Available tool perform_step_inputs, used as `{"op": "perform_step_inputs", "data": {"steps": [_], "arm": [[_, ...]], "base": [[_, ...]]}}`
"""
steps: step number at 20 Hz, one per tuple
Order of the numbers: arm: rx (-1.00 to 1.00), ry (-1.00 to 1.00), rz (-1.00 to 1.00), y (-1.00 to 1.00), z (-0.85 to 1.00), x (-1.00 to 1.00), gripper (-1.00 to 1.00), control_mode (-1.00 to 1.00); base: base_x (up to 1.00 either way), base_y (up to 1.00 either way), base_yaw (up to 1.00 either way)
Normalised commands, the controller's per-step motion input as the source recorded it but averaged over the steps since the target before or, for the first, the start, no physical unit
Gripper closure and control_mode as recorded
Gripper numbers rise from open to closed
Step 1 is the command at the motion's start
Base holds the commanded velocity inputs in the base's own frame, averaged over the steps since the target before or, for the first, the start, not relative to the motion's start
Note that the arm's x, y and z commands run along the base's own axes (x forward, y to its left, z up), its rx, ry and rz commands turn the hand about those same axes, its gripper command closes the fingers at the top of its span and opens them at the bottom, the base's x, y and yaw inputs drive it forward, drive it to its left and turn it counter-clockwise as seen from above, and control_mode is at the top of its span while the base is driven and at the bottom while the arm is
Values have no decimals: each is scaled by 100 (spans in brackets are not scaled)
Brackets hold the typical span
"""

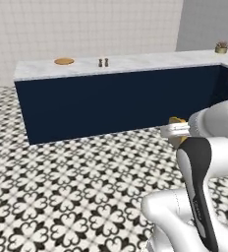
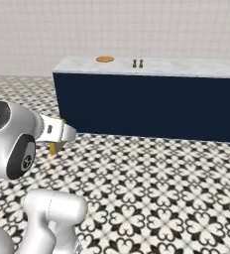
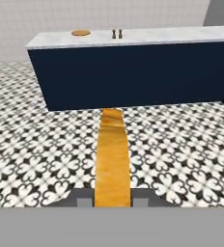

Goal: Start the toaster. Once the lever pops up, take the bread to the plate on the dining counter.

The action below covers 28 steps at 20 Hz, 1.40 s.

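On the far left of the white-grey marbled dining counter (image 1: 135, 62) over its plain navy base lies the flat round orange-brown plate (image 1: 64, 61), well apart from me. Right of it stand two small dark shakers (image 1: 103, 62), too small to make out. My gripper (image 3: 112, 201) has its fingers pinched on the golden-tan bread (image 3: 112, 159) slice, seen edge-on above the patterned floor. My fingertips are cut off. I can read no writing anywhere.

White tiled wall (image 1: 86, 24), black-and-white patterned floor (image 1: 62, 197), grey wall (image 1: 204, 24) at right.
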Motion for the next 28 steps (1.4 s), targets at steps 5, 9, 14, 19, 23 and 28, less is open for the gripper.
{"op": "perform_step_inputs", "data": {"steps": [5,9,14,19,23,28], "arm": [[0,0,0,0,0,0,100,100],[0,0,0,0,0,0,100,100],[0,0,0,0,0,0,100,100],[0,0,0,0,0,0,100,100],[0,0,0,0,0,0,100,100],[0,0,0,0,0,0,100,100]], "base": [[100,29,1],[100,57,0],[100,70,0],[100,70,0],[100,32,0],[100,12,0]]}}
